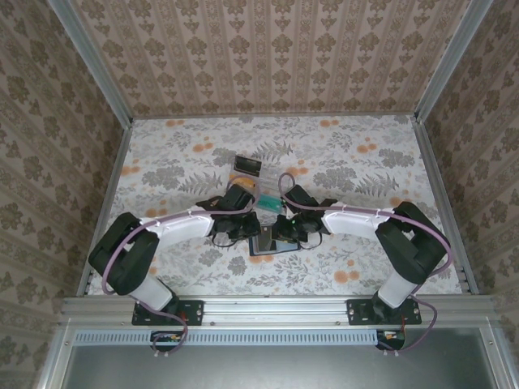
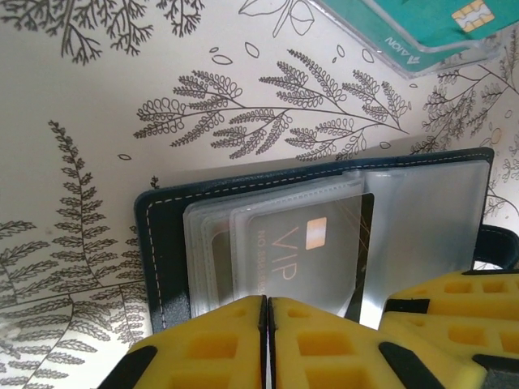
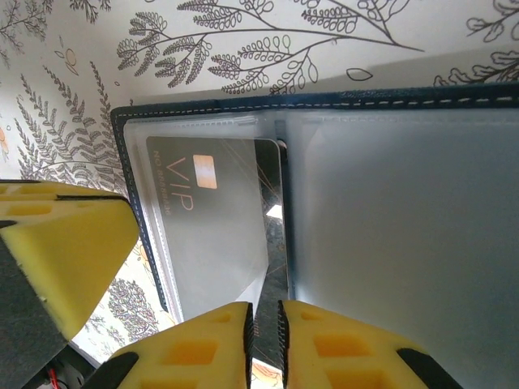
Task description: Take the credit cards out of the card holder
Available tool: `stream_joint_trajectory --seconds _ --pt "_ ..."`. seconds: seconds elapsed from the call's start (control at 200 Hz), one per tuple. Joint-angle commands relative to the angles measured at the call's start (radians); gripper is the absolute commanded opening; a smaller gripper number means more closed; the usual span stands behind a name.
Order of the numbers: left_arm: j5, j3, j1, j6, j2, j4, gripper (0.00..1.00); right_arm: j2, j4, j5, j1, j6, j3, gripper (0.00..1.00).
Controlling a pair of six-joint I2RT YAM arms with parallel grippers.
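Teal credit card lies on the desk just beyond the open card holder; left claw pressed closed over its clear sleeves; right claw slightly open at the black credit card's edge.

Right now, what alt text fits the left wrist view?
An open navy card holder lies on a fern-printed table, a dark VIP card inside its fanned clear sleeves. The left gripper sits shut at its near edge; a teal card lies beyond.
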Motion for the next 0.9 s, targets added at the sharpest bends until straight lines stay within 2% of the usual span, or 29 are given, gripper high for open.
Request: stream_joint_trajectory --seconds 0.0,0.3,0.66,0.895 --pt "0.004 -0.002 0.007 0.014 0.016 -0.002 0.11 0.012 -0.003 0.028 0.003 -0.011 -0.017 0.21" --pt "-0.023 -0.065 0.007 -0.018 0.030 0.001 0.10 0.028 0.037 0.019 0.003 -0.023 -0.045 0.19" --pt "-0.019 -0.096 0.006 -0.031 0.041 0.018 0.09 0.034 0.138 -0.075 -0.009 -0.032 -0.080 0.18" --pt "-0.021 -0.098 0.006 -0.029 0.045 0.011 0.10 0.023 0.179 -0.094 -0.011 -0.036 -0.096 0.21"
